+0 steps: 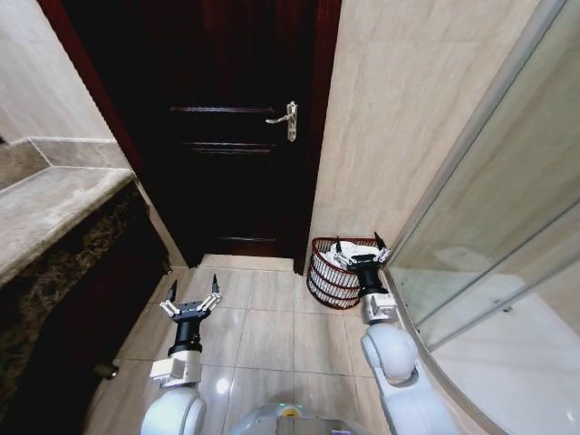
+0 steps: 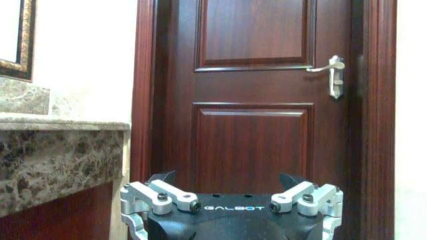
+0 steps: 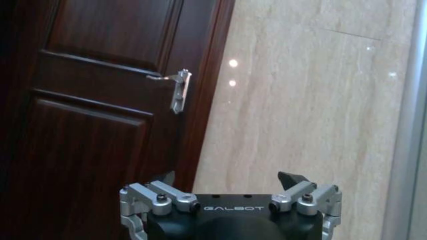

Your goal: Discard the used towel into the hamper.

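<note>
The hamper (image 1: pixel 328 275), a small red-brown wire basket, stands on the floor against the beige wall, right of the door. My right gripper (image 1: pixel 358 241) hovers over the hamper's near rim, open, with nothing between its fingers; in the right wrist view the same gripper (image 3: pixel 230 178) faces the door frame and wall, empty. My left gripper (image 1: pixel 193 287) is held low over the floor tiles on the left, open and empty, and in the left wrist view that gripper (image 2: pixel 228 178) points at the door. The towel is in the hamper.
A dark wooden door (image 1: pixel 236 136) with a silver handle (image 1: pixel 288 120) is shut straight ahead. A marble counter (image 1: pixel 54 204) runs along the left. A curved glass shower screen (image 1: pixel 489 227) closes in the right. Tiled floor (image 1: pixel 263 322) lies between.
</note>
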